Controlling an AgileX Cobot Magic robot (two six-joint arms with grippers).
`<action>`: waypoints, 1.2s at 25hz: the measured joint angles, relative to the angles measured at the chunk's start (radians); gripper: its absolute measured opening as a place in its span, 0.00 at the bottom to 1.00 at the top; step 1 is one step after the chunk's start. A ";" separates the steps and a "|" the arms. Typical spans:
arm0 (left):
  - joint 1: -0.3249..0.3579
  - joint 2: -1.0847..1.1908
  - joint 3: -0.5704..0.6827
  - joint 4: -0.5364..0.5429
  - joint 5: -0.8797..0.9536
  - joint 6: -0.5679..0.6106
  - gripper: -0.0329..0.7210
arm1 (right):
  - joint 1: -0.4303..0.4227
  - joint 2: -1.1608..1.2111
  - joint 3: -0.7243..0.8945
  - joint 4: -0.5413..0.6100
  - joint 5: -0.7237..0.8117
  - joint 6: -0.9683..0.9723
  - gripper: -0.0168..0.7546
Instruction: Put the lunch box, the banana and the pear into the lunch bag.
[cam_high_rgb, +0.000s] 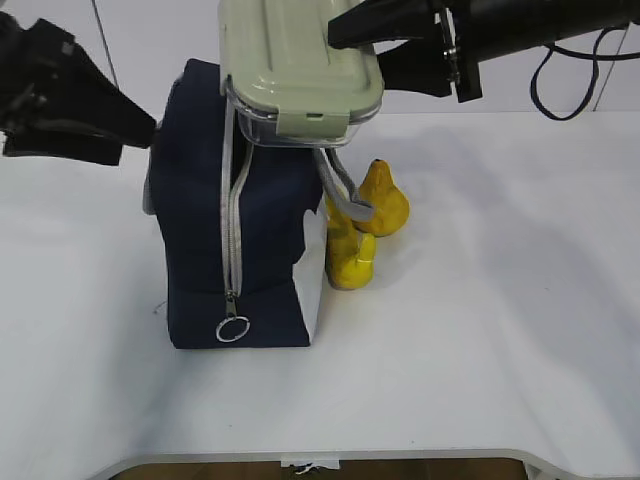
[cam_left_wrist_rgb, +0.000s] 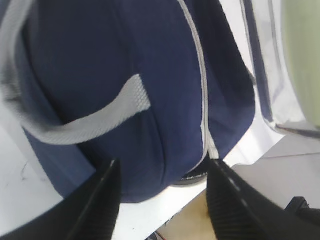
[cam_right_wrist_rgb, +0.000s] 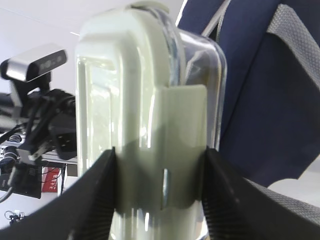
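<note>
Overhead, right claw (cam_right_wrist_rgb: 157, 195) pinches unlabelled lunch box (cam_right_wrist_rgb: 145, 125); left claw (cam_left_wrist_rgb: 162, 200) spread.

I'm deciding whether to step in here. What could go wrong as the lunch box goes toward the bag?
The lunch bag shows its zipper mostly closed, so the lunch box held by the right gripper may hit fabric instead of entering. The left gripper is open beside the bag, not holding it, so a push could tip it onto the banana and pear.
</note>
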 joint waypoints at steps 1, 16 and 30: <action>-0.016 0.039 -0.024 0.000 0.000 0.000 0.60 | 0.000 0.000 0.000 0.000 0.000 0.001 0.51; -0.064 0.179 -0.089 0.008 -0.009 0.046 0.05 | 0.041 0.000 0.000 0.043 -0.041 0.001 0.51; -0.064 0.179 -0.089 0.012 0.005 0.051 0.04 | 0.075 0.125 0.000 0.081 -0.185 0.002 0.51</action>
